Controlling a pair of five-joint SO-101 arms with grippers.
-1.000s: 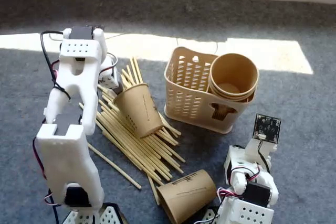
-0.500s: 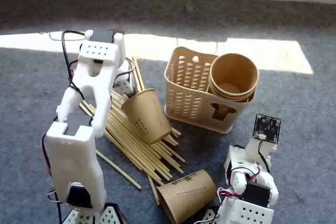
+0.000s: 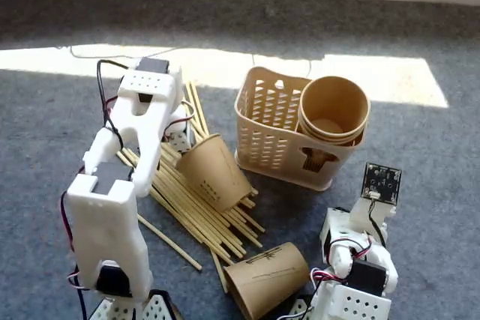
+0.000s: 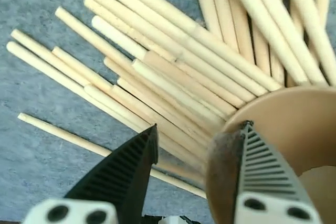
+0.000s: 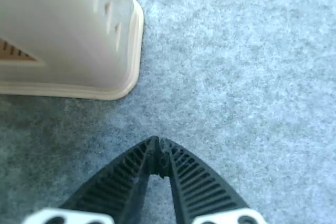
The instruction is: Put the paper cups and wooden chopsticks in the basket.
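Found the basket (image 3: 274, 121) upright just right of the middle of the tabletop (image 3: 420, 155), already holding a stack of cups (image 3: 334, 110) at its right end. Counted two more outside it: a tilted cup (image 3: 214, 171) resting on the chopsticks (image 3: 195, 211) left of the basket, mouth upward, and a fallen cup (image 3: 266, 279) on its side by the near edge. Logged the chopsticks as a loose fan running from mid-tabletop toward the near edge, none in the basket.

Checked the left gripper (image 4: 198, 129): moderately wide, one finger inside the tilted cup's rim, the other outside and clear of the wall. Hooking, not pinching. Checked the right gripper (image 5: 159, 148): closed on nothing, low over bare tabletop near a bottom corner of the basket.

Hazards, as judged:
- Losing the tilted cup off that single finger on any lift without closing first.
- Crushing the thin rim by closing hard.
- Knocking the cup's base against the basket's near wall and tipping the basket.
- Dragging chopsticks along underneath and scattering them toward the fallen cup.
- Little room beside the stack for seating another cup squarely.
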